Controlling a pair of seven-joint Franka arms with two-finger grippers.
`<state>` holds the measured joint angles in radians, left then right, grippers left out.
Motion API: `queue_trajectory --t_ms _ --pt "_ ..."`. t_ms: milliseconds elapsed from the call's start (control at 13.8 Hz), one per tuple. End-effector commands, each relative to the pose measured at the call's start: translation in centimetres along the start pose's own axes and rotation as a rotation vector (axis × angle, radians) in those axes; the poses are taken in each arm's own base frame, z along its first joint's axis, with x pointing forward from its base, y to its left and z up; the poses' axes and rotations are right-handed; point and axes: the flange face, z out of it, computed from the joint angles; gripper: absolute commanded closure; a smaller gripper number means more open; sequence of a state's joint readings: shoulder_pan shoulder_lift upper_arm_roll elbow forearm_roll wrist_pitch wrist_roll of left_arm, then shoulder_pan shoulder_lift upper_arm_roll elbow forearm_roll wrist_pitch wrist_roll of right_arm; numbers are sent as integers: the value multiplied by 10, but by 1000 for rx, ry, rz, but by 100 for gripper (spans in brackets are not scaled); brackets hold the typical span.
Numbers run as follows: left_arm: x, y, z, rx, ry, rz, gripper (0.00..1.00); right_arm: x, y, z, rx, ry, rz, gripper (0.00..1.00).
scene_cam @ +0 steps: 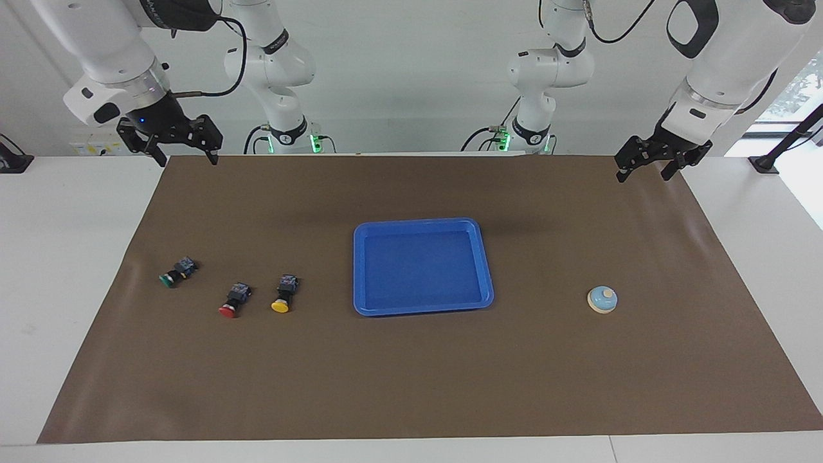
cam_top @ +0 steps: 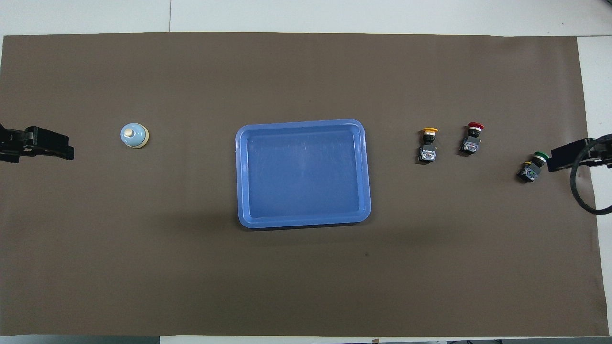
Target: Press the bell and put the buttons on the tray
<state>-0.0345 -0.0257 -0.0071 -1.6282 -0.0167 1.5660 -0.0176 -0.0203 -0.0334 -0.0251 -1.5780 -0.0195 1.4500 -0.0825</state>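
On the brown mat (scene_cam: pixel 411 360) that covers the white table (scene_cam: pixel 71 270), going across the facing view from its left edge, the right gripper (scene_cam: pixel 185 156) comes first: raised in the air over the mat's corner at the right arm's end, fingers spread, holding nothing.

Next come 3 buttons lying on their sides, caps pointing away from the robots. The green button (scene_cam: pixel 177 271) lies closest to the right arm's end. The red button (scene_cam: pixel 234 300) sits at about 4 o'clock from it in that view, a little farther from the robots. The yellow button (scene_cam: pixel 284 294) lies just beside the red one, at its 3 o'clock, apart from it.

The blue tray (scene_cam: pixel 360 270) rests flat at mid-mat, at 3 o'clock from the yellow button and well apart from it; its floor holds nothing.

The bell (scene_cam: pixel 602 299) stands upright at 3 o'clock from the tray, toward the left arm's end, knob up.

Last, the left gripper (scene_cam: pixel 647 164) hangs in the air over the mat's corner at the left arm's end, at about 1 o'clock from the bell, fingers parted and holding nothing.
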Motion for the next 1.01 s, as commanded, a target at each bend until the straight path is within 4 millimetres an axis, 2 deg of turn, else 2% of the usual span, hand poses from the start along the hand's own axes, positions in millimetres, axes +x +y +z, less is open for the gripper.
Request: queue_trajectory --t_ms 0,289,362,434,579,651,796,940 --pt "-2 1 -5 6 19 5 0 -8 3 -2 11 -6 -7 0" --pt "1 4 -4 8 42 1 0 -8 3 -2 11 -6 -7 0" --pt "5 4 -4 9 79 -2 8 -8 3 -2 11 -6 -9 0" --pt "9 4 3 8 92 1 27 -8 3 -2 11 -6 -7 0" --pt "26 5 25 8 98 2 78 -8 3 -2 11 -6 -7 0" --pt "33 4 35 8 107 0 97 -8 3 -2 11 -6 -9 0" --pt "44 1 52 8 101 -6 100 -8 3 -2 11 -6 -9 0" --pt "47 -4 56 10 101 -12 100 -8 3 -2 11 -6 -7 0"
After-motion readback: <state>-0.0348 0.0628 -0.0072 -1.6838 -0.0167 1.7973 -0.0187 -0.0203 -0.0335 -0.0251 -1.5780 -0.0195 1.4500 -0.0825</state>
